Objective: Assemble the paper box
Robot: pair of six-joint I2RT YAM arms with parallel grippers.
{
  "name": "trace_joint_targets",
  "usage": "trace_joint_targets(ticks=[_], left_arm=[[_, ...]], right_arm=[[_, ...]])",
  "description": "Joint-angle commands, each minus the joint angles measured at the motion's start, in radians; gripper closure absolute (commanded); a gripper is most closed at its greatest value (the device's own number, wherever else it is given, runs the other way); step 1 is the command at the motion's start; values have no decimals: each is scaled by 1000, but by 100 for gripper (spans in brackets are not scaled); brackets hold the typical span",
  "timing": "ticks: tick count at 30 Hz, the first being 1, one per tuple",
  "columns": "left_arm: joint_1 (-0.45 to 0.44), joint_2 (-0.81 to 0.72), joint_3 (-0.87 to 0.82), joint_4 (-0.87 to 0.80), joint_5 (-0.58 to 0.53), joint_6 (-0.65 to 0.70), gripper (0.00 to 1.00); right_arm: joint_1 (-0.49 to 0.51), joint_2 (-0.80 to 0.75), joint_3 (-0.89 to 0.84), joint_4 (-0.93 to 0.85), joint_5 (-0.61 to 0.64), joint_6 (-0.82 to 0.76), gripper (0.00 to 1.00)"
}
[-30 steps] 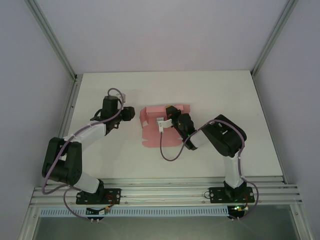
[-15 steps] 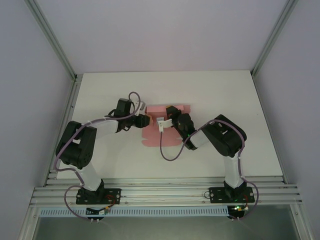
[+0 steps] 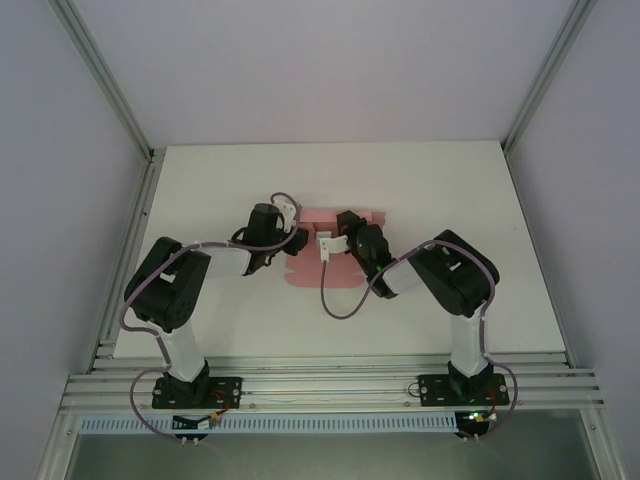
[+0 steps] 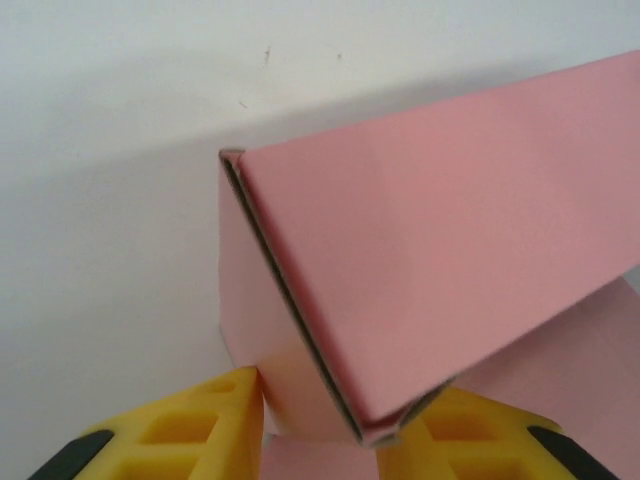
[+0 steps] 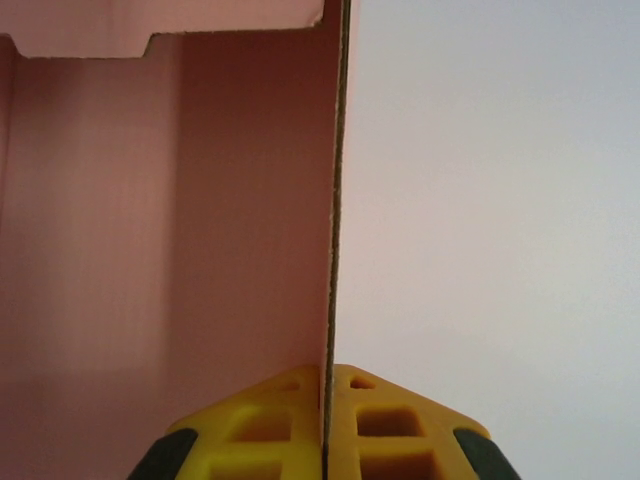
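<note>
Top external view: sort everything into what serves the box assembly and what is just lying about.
For the job: paper box, pink card partly folded; left claw, fingers either side of a folded flap; right claw, pinching a card edge.
Just there: white table; metal frame rails; arm cables.

The paper box point(image 4: 430, 280) was thin pink card, matt and smooth, its cut edge showing a darker greyish core. The fingers point(image 5: 400, 430) were yellow plastic, moulded in an open lattice, with a dull sheen. The counter point(image 3: 200, 190) was matt white, smooth but for a few small marks, and the rails point(image 3: 330, 385) along its near edge looked like ribbed bare aluminium.
</note>
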Motion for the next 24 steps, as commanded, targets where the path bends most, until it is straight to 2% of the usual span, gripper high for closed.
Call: trace_joint_targets(ticks=[1, 2, 3, 4, 7, 10, 12, 15, 17, 21, 24], left_arm=[[-11, 33, -7, 262, -82, -8, 77], [-15, 41, -1, 256, -100, -11, 84], [-20, 47, 8, 241, -131, -13, 97], [-31, 54, 20, 227, -202, -30, 100], [-66, 73, 50, 184, -353, -40, 100], [-109, 75, 53, 160, -521, -111, 100], [-147, 75, 80, 74, -742, -152, 100], [-165, 74, 124, -67, -948, -207, 100], [-167, 60, 146, -181, -989, -278, 100], [-176, 66, 130, -260, -1076, -381, 100], [-179, 107, 203, -429, -1170, -463, 100]], right_arm=[[20, -9, -30, -141, -78, 24, 100], [20, -11, -31, -141, -80, 25, 100], [21, -11, -31, -144, -80, 28, 100], [20, -14, -31, -150, -80, 33, 100], [21, -28, -30, -190, -81, 50, 100], [20, -42, -28, -218, -72, 71, 100], [21, -56, -27, -233, -66, 86, 100], [20, -72, -18, -297, -57, 111, 100], [19, -80, -15, -315, -58, 125, 100], [13, -93, -1, -363, -58, 133, 100], [8, -99, 11, -389, -58, 157, 100]])
